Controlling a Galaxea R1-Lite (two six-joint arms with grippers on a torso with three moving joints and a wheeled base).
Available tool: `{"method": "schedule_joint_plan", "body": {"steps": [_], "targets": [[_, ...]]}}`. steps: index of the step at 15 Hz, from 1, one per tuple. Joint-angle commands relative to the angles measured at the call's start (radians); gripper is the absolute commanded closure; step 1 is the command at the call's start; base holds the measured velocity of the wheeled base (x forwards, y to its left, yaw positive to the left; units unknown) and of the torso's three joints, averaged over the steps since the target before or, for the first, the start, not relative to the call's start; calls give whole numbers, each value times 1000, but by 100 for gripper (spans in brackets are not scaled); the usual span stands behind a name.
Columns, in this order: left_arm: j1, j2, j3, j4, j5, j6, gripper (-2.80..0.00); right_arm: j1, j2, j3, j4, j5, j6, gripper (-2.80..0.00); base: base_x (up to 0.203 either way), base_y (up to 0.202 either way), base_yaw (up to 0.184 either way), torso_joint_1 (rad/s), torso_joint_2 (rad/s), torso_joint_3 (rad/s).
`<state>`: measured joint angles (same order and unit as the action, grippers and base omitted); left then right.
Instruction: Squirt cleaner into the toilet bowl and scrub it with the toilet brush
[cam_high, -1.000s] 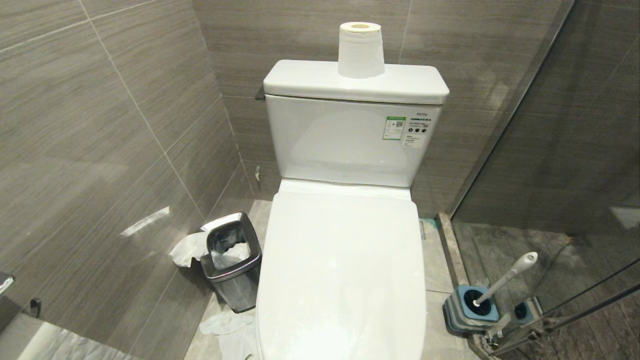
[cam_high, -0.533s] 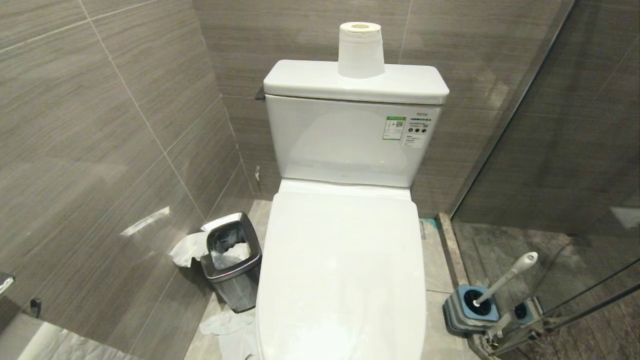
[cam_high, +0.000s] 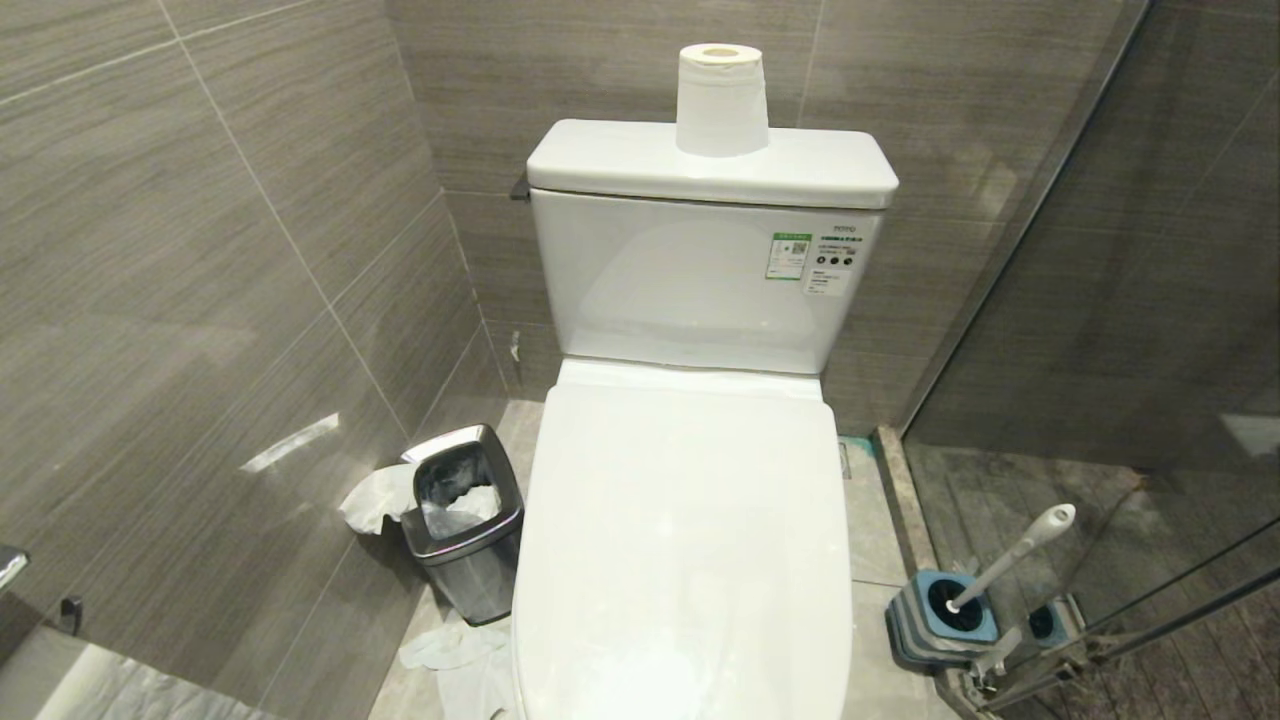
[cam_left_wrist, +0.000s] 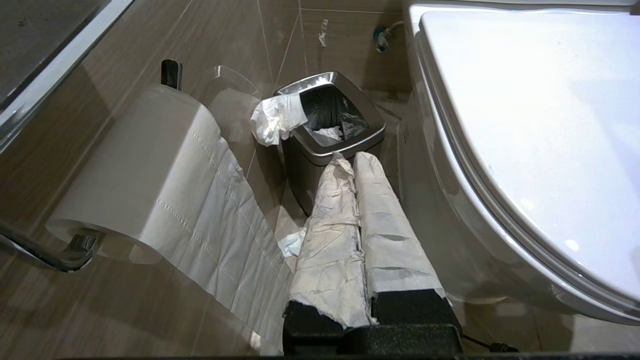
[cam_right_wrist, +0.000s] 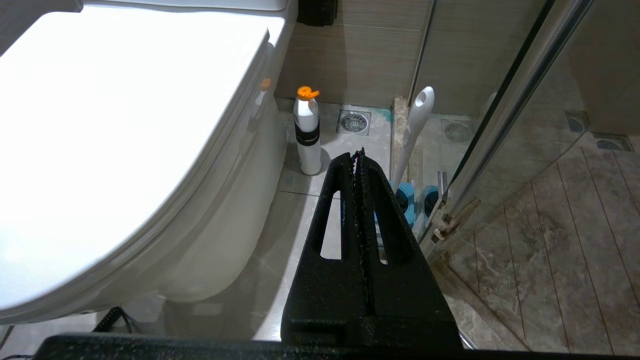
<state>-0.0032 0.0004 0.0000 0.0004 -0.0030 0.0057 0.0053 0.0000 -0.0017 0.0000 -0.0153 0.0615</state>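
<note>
No step is begun: the toilet bowl (cam_high: 690, 560) is shut under its lid, the toilet brush (cam_high: 1010, 555) is parked in its holder (cam_high: 925, 625) at near right, both claws are closed empty, so lid-raising is judged next.

The head camera looks forward and down from above onto the closed white ceramic toilet (cam_high: 685, 540), facing the grey tiled back wall (cam_high: 600, 60).

The left wrist camera sits low, behind its paper-wrapped fingers (cam_left_wrist: 372, 200), and looks along the floor on the toilet's left side, very near the lid edge. It shares the small steel bin (cam_left_wrist: 332, 137) with the head view (cam_high: 465, 520).

The right wrist camera sits low behind its black fingers (cam_right_wrist: 372, 200), on the toilet's right side. It shares the white-handled toilet brush (cam_right_wrist: 415, 130) with the head view (cam_high: 1015, 555).
</note>
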Motion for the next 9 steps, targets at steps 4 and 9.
{"method": "schedule_joint_plan", "body": {"steps": [4,9], "targets": [[0,1,0,3,-10,41,0,-1,0,0,0,10,-34,0,0,0,0,0,0,0],[0,1,0,7,-31,102,0,0,0,0,2,41,-112,0,0,0,0,0,0,0]]}}
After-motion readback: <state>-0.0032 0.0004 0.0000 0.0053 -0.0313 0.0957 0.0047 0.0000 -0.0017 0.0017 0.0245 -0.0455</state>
